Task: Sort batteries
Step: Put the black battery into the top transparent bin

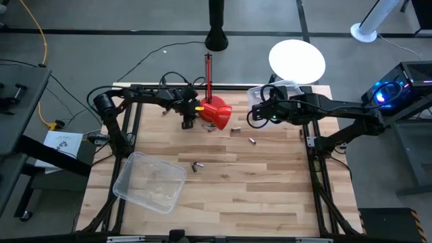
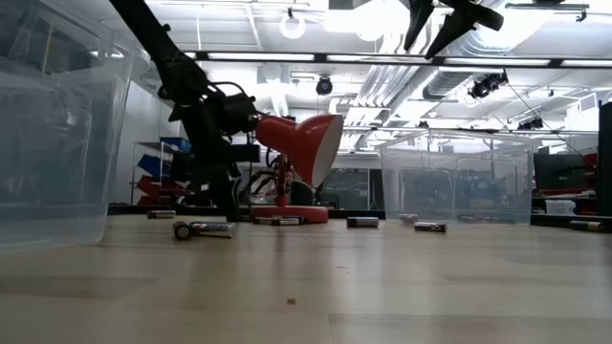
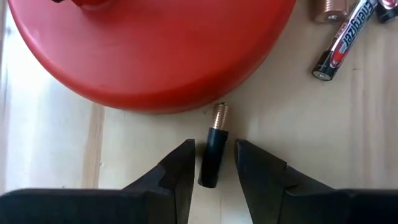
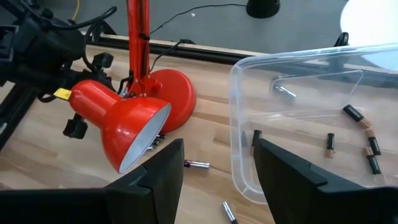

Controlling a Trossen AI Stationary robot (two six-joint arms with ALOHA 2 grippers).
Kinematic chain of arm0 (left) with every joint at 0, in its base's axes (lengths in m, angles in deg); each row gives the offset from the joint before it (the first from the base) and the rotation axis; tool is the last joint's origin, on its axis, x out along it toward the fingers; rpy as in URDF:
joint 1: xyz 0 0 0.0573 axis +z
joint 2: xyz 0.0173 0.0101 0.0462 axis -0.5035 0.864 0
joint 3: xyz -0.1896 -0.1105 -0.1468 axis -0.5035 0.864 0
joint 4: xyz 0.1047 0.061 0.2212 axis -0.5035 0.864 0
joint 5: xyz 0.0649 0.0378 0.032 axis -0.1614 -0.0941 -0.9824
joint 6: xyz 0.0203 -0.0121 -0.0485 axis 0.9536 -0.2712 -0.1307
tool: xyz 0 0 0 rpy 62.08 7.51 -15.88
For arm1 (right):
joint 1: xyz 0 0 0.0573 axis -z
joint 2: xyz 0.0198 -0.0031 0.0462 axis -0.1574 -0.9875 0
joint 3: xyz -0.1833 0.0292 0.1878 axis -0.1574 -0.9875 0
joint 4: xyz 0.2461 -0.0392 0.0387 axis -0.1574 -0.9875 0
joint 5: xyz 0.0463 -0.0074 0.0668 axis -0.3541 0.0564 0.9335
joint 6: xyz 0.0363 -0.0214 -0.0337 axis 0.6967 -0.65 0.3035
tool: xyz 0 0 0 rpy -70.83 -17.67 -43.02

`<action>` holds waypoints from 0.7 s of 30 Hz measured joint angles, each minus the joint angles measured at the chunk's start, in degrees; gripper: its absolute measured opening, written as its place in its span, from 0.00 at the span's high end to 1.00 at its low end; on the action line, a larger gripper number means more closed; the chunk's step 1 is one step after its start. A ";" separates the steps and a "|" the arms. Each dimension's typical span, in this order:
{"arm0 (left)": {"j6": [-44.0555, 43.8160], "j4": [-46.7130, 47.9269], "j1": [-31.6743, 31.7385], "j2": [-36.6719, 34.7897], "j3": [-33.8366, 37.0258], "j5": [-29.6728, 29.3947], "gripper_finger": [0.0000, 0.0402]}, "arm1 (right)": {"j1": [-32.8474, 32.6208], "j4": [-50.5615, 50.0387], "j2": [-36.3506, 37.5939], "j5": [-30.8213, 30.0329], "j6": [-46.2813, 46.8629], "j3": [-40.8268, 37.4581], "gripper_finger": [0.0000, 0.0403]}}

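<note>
My left gripper (image 3: 213,149) (image 1: 187,123) points down at the table beside the red lamp's round base (image 3: 149,50). It is open, with one finger on each side of a small black and copper battery (image 3: 215,132) lying on the wood; a narrow gap shows on both sides. More batteries lie nearby (image 3: 343,41) and farther out on the table (image 1: 252,140) (image 1: 197,165). My right gripper (image 4: 217,149) (image 1: 254,116) hangs open, high above the table (image 2: 445,24), next to the far clear bin (image 4: 311,124), which holds several batteries (image 4: 330,144).
The red desk lamp (image 1: 214,111) stands at the table's far middle, its shade (image 4: 127,127) tilted down toward the right. A second clear bin (image 1: 148,181) sits near the left front. Loose batteries (image 2: 203,229) (image 2: 430,226) dot the wood. Bare table lies along the near edge.
</note>
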State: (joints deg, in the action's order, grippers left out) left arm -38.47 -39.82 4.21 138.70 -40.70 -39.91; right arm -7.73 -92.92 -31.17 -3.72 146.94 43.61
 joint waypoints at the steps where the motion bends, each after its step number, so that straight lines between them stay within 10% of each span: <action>1: -0.68 0.98 -0.06 0.00 0.01 0.72 0.75 | 0.00 0.05 0.00 0.02 0.00 -0.02 0.53; 6: -5.85 6.45 -0.84 -2.01 0.02 2.70 0.96 | 0.02 0.26 0.00 0.04 -0.33 -0.02 0.53; 21: -18.25 14.84 -2.03 -32.41 0.44 2.34 0.99 | 0.31 -1.80 -0.02 -4.43 -0.70 -0.02 0.53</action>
State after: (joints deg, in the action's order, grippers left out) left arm -56.72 -24.99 2.18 106.29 -40.26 -37.57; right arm -7.43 -94.72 -31.19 -8.15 146.24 43.58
